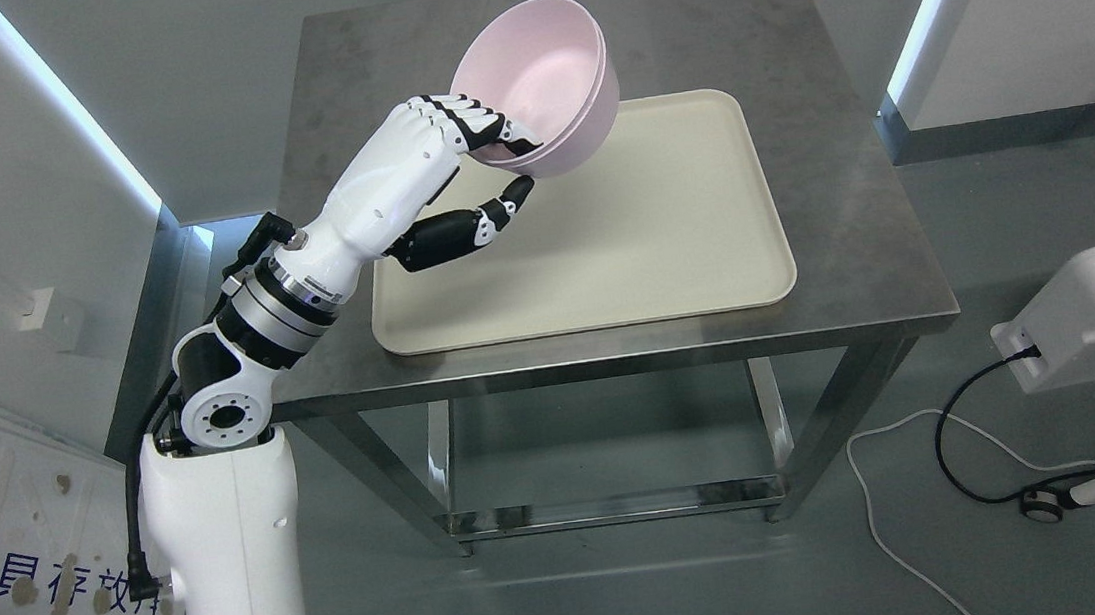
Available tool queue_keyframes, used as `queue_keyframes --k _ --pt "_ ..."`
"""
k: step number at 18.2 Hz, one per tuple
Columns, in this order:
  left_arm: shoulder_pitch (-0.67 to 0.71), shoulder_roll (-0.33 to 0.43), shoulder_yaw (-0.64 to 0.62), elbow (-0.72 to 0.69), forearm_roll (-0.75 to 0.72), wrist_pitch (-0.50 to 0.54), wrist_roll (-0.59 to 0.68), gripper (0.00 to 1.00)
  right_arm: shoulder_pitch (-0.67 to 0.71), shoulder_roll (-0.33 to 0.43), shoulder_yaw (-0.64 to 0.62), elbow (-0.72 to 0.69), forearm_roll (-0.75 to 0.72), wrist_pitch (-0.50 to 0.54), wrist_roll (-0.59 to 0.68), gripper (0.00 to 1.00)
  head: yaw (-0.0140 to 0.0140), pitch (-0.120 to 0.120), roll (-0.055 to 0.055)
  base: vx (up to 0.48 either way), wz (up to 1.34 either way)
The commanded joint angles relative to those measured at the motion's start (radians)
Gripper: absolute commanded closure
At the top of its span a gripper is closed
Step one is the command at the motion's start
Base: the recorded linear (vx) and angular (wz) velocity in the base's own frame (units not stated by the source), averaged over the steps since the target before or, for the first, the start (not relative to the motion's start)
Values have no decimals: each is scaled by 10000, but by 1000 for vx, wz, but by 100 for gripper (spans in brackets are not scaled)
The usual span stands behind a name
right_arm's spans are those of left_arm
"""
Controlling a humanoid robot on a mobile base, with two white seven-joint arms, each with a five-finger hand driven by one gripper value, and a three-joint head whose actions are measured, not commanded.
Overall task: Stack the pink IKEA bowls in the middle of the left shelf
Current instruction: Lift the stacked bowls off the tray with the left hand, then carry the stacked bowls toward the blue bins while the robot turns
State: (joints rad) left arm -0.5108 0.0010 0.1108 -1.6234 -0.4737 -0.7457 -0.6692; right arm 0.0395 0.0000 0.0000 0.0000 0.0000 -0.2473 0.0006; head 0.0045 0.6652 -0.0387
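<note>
Bowls (541,82), pink and nested so that two rims show one inside the other, hang in the air above the far left corner of the tray (601,232). How many are in the stack beyond those two rims is hard to make out. They are tipped steeply on their side: the opening faces left and toward the camera, and the rounded base points away to the right over the tray. The left robot hand (478,158) is clamped on the lower rim, with the fingers (459,120) curled over the edge into the bowl's inside and the dark thumb below, near the outer wall; the fingers hide part of that rim. The cream tray lies flat on the steel tabletop (826,170), and the bowls do not touch it. The left arm rises from the lower left, its base cut off by the bottom edge.
</note>
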Motion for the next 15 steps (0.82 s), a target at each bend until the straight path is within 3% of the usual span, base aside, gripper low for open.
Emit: queue_keyframes --k 1,8,15 --pt "46 164 380 -180 150 2 -11 96 4 -174 -46 -174 -15 3 -6 0 0 0 0 -127 12" --pt "46 164 319 -195 518 2 -11 96 4 -174 -46 -174 -15 3 -6 0 0 0 0 -225 38" --pt "46 164 12 -195 565 2 -11 96 4 -174 -46 -174 -15 3 -6 0 0 0 0 -381 -125"
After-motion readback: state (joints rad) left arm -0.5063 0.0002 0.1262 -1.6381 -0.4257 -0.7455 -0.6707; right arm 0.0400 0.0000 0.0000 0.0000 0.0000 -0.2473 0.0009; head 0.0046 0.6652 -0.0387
